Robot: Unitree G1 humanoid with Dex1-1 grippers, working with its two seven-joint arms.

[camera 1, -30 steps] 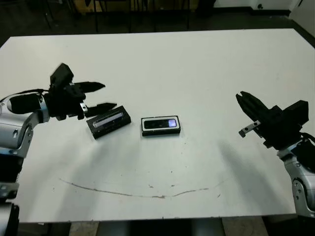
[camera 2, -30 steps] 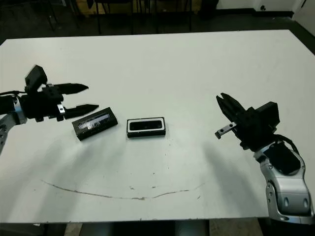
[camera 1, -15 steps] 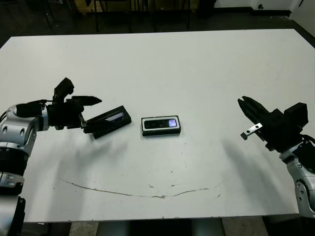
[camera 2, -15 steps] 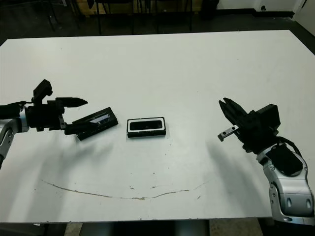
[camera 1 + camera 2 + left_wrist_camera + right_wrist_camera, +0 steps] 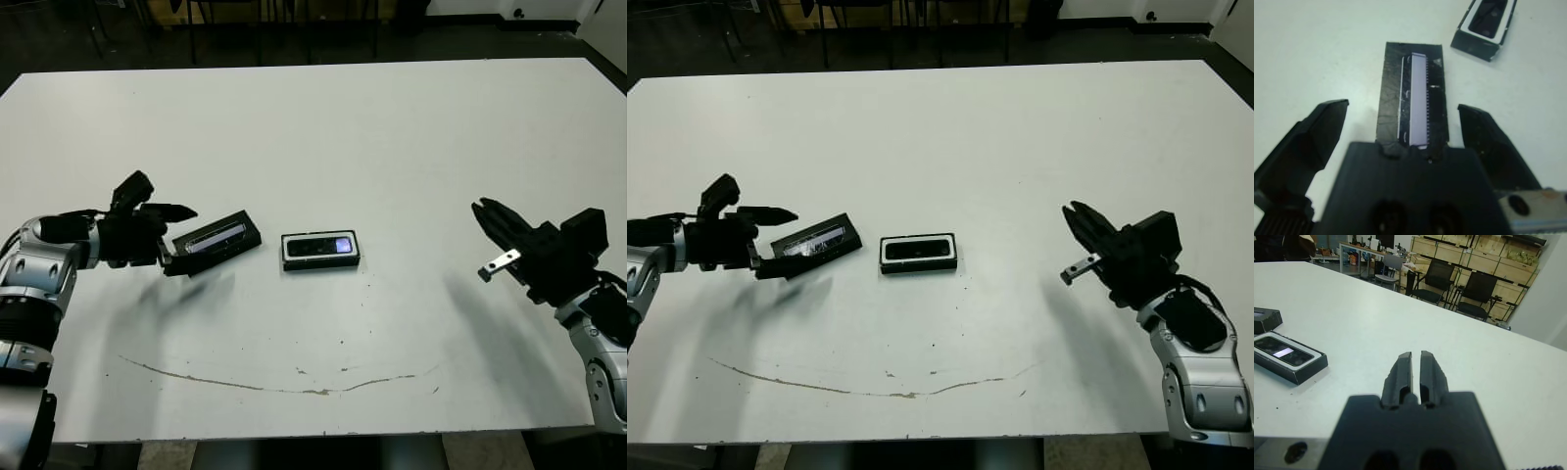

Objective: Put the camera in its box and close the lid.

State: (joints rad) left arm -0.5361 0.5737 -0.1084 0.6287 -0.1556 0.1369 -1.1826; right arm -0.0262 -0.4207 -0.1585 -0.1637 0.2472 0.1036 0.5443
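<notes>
My left gripper (image 5: 1400, 142) straddles the lid (image 5: 1413, 100), its 2 fingers spread wide; I should close squarely across its width before lifting toward the box (image 5: 320, 251).

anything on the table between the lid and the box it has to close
Nothing visible. Only bare table lies between the lid and the box, where the camera already sits. The open left end effector straddles the lid's near end.

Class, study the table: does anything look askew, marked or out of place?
The lid lies askew, angled to the box, off it, between the open fingers of the left gripper. A thin dark scuff line curves across the table's near part.
</notes>
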